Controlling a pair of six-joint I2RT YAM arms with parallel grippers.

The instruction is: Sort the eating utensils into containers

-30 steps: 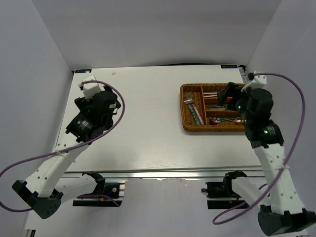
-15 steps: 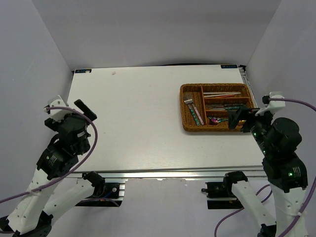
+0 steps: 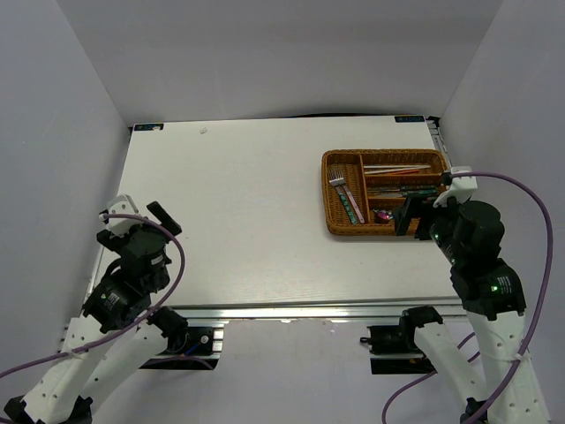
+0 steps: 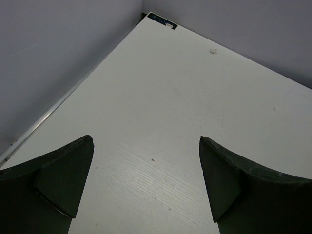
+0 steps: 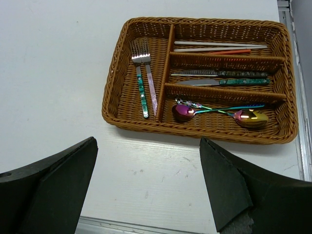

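The brown wicker tray [image 3: 328,196] stands at the right back of the table and shows fully in the right wrist view [image 5: 146,124]. Its left section holds two forks [image 5: 141,83]. The three slots hold chopsticks [image 5: 219,47], two knives [image 5: 222,74] and two shiny spoons [image 5: 185,112]. My right gripper [image 3: 422,214] is open and empty, above the table at the tray's near right corner; its jaws [image 5: 148,185] frame bare table in front of the tray. My left gripper [image 3: 137,219] is open and empty over the table's near left edge, its jaws [image 4: 146,180] over bare white table.
Grey walls close in the table on the left, back and right. A metal rail [image 3: 291,309] runs along the near edge. A small mark [image 3: 204,131] and a corner label [image 3: 146,127] sit at the far left.
My left arm has drawn back from the far left towards the near left edge. My right gripper has drawn back from above the tray to its near right corner. Both stay open.
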